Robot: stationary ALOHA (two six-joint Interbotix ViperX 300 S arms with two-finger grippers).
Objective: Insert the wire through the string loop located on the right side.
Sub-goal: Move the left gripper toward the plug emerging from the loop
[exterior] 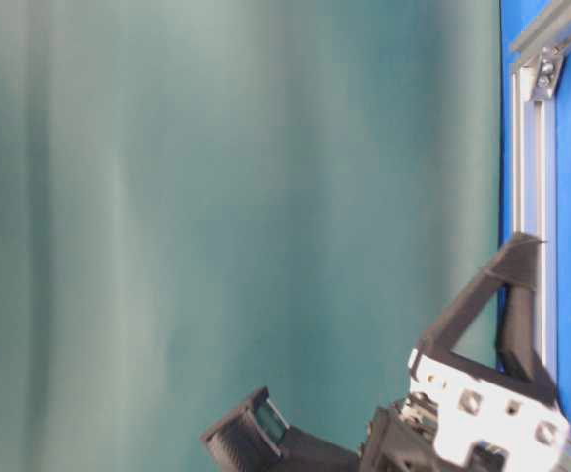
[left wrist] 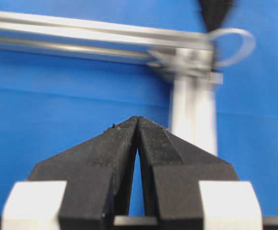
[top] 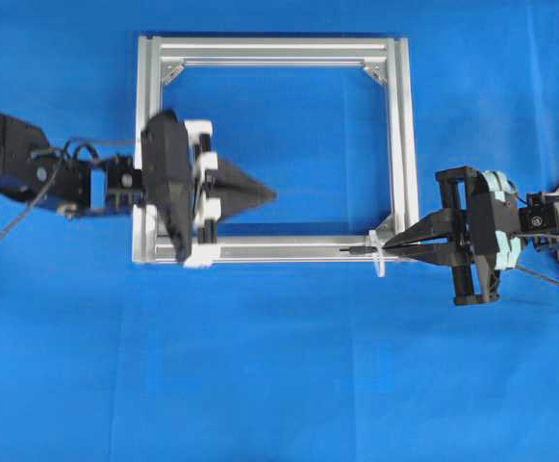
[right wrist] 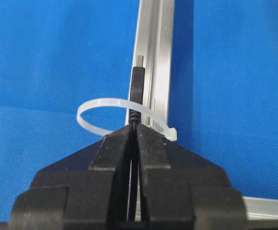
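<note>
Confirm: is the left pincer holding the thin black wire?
No, the left pincer is shut on nothing; the right pincer holds the thin black wire.

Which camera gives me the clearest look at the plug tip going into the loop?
The right wrist view: the plug sits sharp, poking through the white loop, pinched by the right gripper. Overhead shows it tiny. Left wrist shows only the blurred loop; table-level shows neither.
</note>
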